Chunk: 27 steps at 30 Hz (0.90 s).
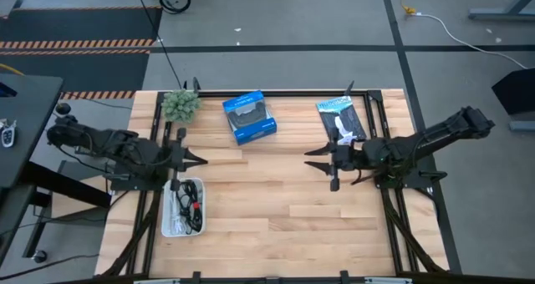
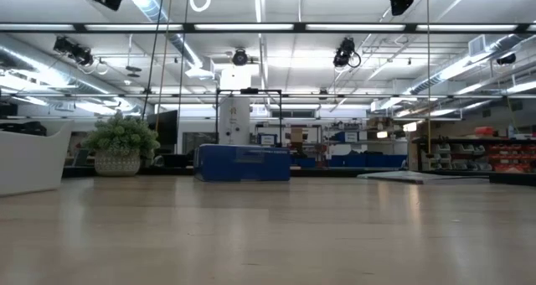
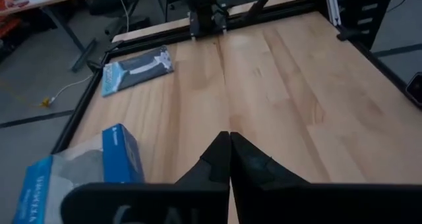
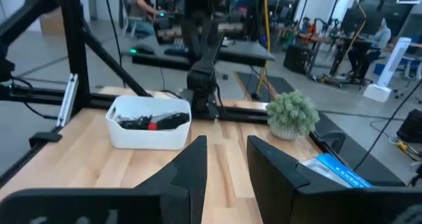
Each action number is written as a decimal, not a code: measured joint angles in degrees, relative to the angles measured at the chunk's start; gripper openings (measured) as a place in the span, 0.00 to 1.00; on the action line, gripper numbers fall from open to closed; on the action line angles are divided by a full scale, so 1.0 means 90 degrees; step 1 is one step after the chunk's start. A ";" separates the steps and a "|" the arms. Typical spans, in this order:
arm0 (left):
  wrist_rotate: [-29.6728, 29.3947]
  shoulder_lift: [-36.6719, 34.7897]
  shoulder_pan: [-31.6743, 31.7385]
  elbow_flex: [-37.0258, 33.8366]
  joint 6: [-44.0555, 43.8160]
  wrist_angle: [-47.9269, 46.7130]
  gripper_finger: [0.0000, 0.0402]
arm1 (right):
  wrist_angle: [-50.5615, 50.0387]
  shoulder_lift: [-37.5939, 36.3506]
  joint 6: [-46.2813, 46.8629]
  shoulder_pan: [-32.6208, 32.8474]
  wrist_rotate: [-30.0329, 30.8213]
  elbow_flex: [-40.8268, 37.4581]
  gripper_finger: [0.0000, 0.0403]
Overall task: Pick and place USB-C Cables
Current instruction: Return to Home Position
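The left claw (image 3: 229, 138) has its two fingers pressed together, tips touching, and holds nothing. It hangs above the bare wood of the surface (image 1: 276, 209). Facing it across the open boards, the right claw (image 4: 226, 143) is spread, with a clear gap between its fingers, and is also empty.

Just beside the left claw and lower down sits the white bin (image 1: 167, 225). It is well apart from the right claw, which looks toward it. The USB-C Cables (image 4: 148, 121) lie heaped inside the bin: dark loops with a red spot among them, and paler strands in the high view. I cannot tell the bundles apart one by one.

By their look these cables are light and limp. A bundle would sag and swing from whatever point is pinched, and its neighbours could snag and ride up with it. The safest hold seems to be across the thick middle of a coil, not on a loose end or a hard plug. The smooth jackets may slip under a light pinch.

Farther out, a blue box (image 1: 249, 117) lies between the claws. A flat packet (image 1: 341, 117) lies near the right claw and a small plant (image 1: 180, 104) near the left.
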 joint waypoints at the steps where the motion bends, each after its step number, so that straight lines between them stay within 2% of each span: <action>1: 0.0002 -0.0046 0.0000 -0.0195 -0.0003 0.0197 0.01 | 0.0078 -0.0078 -0.0003 0.0000 -0.0002 -0.0098 0.28; 8: -0.0020 -0.0415 0.0017 -0.1276 0.0169 0.1341 0.01 | 0.0871 -0.0535 -0.0022 -0.0007 -0.0016 -0.0815 0.28; 19: -0.0111 -0.1857 0.0017 -0.2272 -0.0031 0.1818 0.01 | 0.1704 -0.1214 0.0317 -0.0199 -0.0042 -0.1915 0.28; 27: -0.0360 -0.2903 0.0017 -0.3272 -0.0054 0.2633 0.01 | 0.3577 -0.1363 0.0935 -0.0554 -0.0381 -0.3327 0.28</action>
